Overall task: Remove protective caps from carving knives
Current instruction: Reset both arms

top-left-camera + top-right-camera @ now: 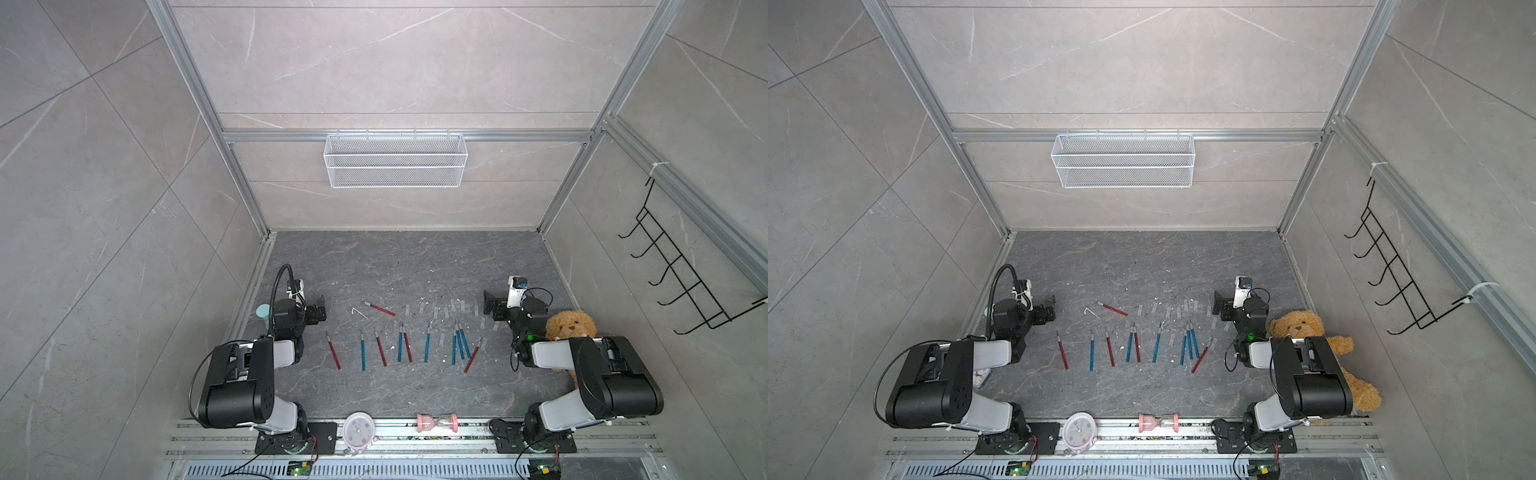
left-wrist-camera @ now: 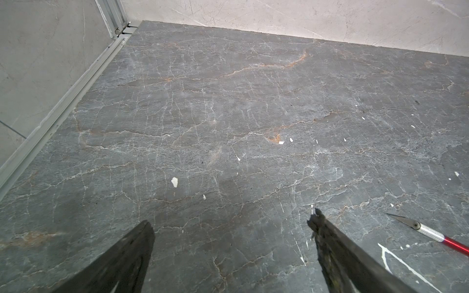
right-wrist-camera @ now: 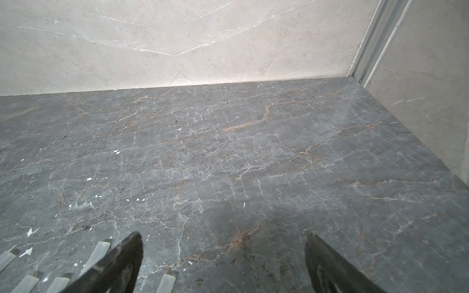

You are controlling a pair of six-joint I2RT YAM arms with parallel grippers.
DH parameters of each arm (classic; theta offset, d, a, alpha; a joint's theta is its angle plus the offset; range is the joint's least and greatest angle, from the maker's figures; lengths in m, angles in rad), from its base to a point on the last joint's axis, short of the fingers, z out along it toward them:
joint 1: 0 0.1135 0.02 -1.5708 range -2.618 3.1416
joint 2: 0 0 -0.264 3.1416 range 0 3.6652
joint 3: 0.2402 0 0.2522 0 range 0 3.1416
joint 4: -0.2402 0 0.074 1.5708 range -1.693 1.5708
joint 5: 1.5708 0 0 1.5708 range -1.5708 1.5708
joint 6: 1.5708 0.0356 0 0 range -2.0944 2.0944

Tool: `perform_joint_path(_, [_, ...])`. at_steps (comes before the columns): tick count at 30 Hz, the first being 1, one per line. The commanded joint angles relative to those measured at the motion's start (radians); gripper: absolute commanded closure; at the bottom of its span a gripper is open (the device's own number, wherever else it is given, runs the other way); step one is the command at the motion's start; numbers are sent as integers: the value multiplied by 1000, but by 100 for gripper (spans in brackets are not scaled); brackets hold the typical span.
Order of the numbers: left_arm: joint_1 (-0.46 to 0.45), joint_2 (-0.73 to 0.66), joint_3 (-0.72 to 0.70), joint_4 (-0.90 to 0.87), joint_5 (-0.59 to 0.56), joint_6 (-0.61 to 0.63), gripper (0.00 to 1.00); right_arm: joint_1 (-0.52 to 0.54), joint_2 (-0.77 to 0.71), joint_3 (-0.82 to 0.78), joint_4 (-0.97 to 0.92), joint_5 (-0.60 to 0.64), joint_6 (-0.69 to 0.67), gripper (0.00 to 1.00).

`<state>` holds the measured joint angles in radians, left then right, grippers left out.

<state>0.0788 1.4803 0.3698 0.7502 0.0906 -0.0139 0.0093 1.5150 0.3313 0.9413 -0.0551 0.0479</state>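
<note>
Several carving knives [image 1: 363,353] [image 1: 1091,353] with red or blue handles lie in a rough row across the middle of the dark table. One red knife [image 1: 380,309] [image 2: 431,234] lies apart behind the row, its blade bare. Several clear protective caps [image 1: 422,307] [image 1: 1154,307] [image 3: 97,253] are scattered loose on the table behind the right half of the row. My left gripper [image 1: 320,309] [image 2: 232,218] hangs open and empty at the left, beside the lone red knife. My right gripper [image 1: 490,305] [image 3: 223,235] is open and empty at the right, next to the caps.
A bent white wire [image 1: 358,311] lies by the lone red knife. A teddy bear [image 1: 571,326] sits behind the right arm and a mint cup [image 1: 262,311] behind the left. A clock [image 1: 358,430] and hourglass [image 1: 436,422] stand on the front rail. White specks dot the table.
</note>
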Motion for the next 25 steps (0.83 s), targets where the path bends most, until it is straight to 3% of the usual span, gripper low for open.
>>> perform_joint_path(1, [4, 8, 1, 57, 21, 33, 0, 4, 8, 14, -9, 11, -16, 0])
perform_joint_path(25, [4, 7, 1, 58, 21, 33, 0, 7, 8, 15, -12, 19, -17, 0])
